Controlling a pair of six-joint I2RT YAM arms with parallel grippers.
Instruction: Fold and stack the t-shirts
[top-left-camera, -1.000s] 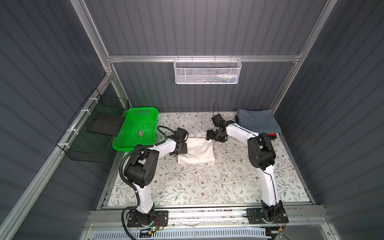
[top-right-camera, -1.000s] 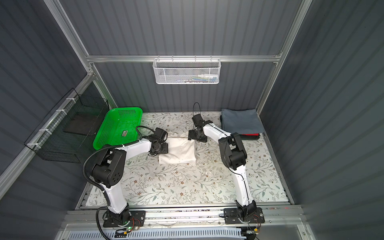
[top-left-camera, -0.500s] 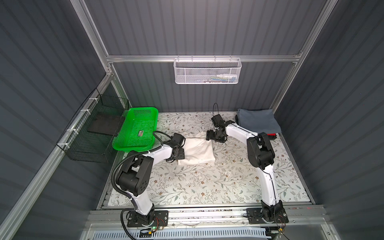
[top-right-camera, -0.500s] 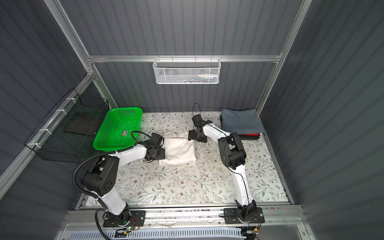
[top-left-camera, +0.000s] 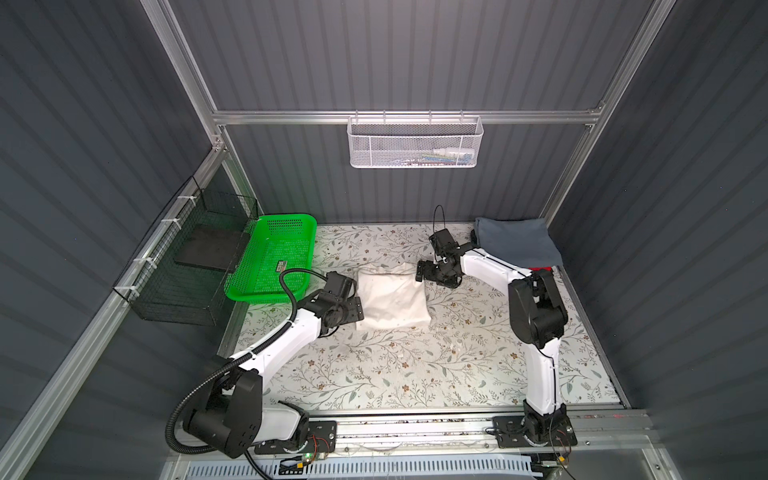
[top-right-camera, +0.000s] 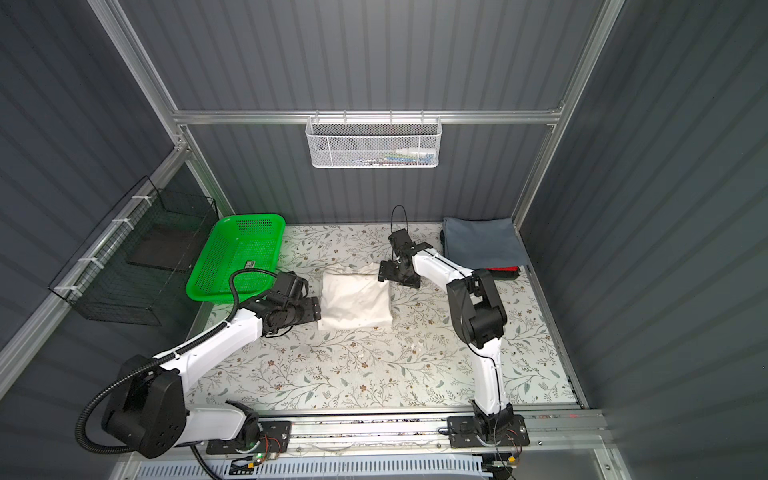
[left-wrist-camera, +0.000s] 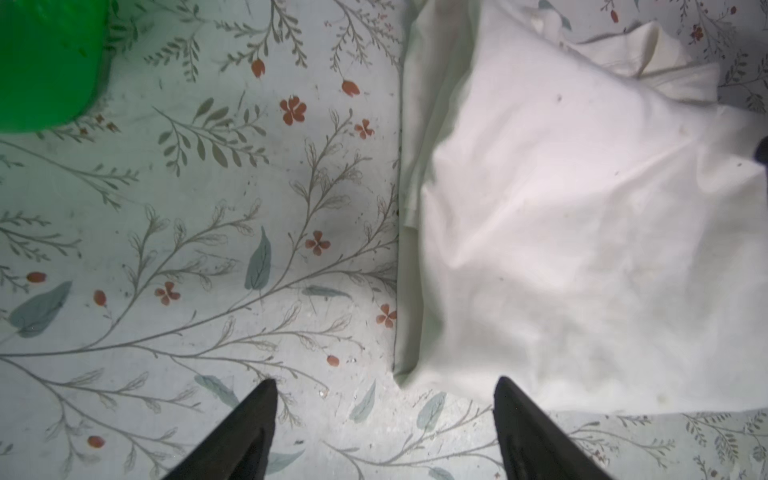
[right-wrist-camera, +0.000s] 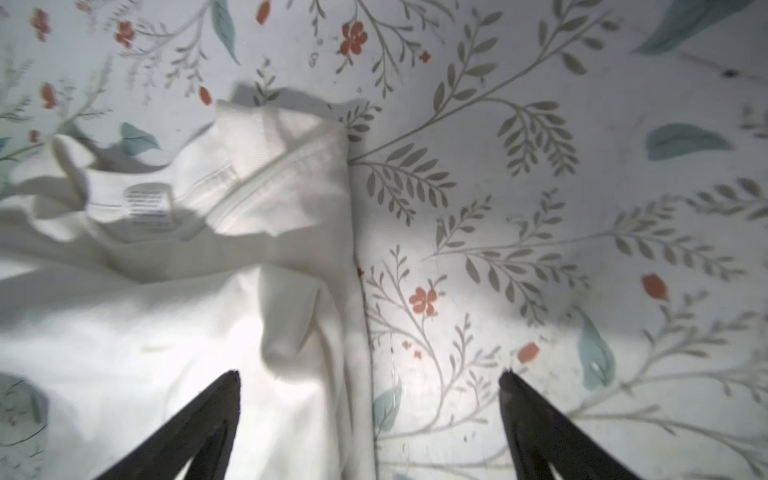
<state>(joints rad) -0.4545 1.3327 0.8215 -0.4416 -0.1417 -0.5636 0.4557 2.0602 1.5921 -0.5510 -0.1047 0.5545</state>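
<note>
Floral cloth covers the desk (top-left-camera: 395, 374), boxed in by grey ribbed walls (top-left-camera: 374, 62). My left claw (left-wrist-camera: 384, 386) is spread wide and grips nothing. It hovers above the 8 o'clock corner of the cream-white cotton tee (top-left-camera: 392, 301), jaws straddling that corner. My right claw (right-wrist-camera: 370, 378) is likewise spread and empty, straddling the tee's edge at its 1 o'clock corner, beside the rumpled neck end with its label (right-wrist-camera: 147, 205).

The tee lies near the desk's middle, folded to a rough rectangle, well apart from the pile. At 2 o'clock, by the back wall, a folded slate grey-blue tee (top-left-camera: 515, 245) tops the stack, with a red tee (top-left-camera: 540, 269) peeping out beneath it. A green plastic mesh basket (top-left-camera: 274, 257) stands at 10 o'clock.

I judge the folding done and the stacking in hand. Next I must pinch through all layers on both sides, lift level so the fold holds, and set the tee squarely on the grey-blue one.
</note>
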